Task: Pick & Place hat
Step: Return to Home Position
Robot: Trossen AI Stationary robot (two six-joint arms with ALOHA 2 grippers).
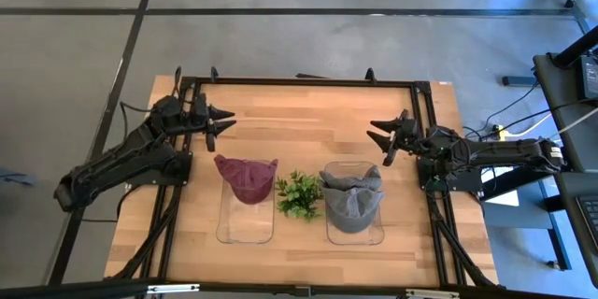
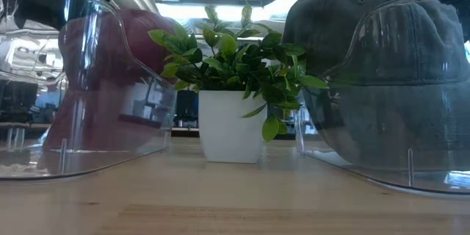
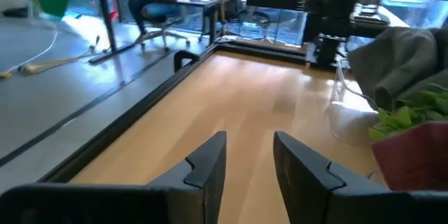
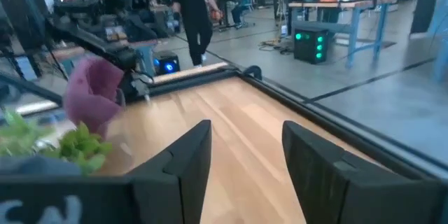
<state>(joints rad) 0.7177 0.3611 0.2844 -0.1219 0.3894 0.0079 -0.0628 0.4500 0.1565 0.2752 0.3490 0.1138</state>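
A maroon cap (image 1: 247, 177) sits on the far end of a clear plastic stand (image 1: 246, 224) left of centre. A grey cap (image 1: 352, 199) sits on a second clear stand (image 1: 356, 234) right of centre. Both caps show in the low view, maroon (image 2: 110, 81) and grey (image 2: 382, 73). My left gripper (image 1: 222, 122) hovers open above the table's far left part, beyond the maroon cap. My right gripper (image 1: 381, 135) hovers open at the far right, beyond the grey cap. Neither touches anything.
A small green plant (image 1: 299, 194) in a white pot (image 2: 230, 126) stands between the two stands. A black frame (image 1: 299, 81) runs round the table's far and side edges. Bare wood lies between the grippers. A person (image 4: 192, 14) walks in the room beyond.
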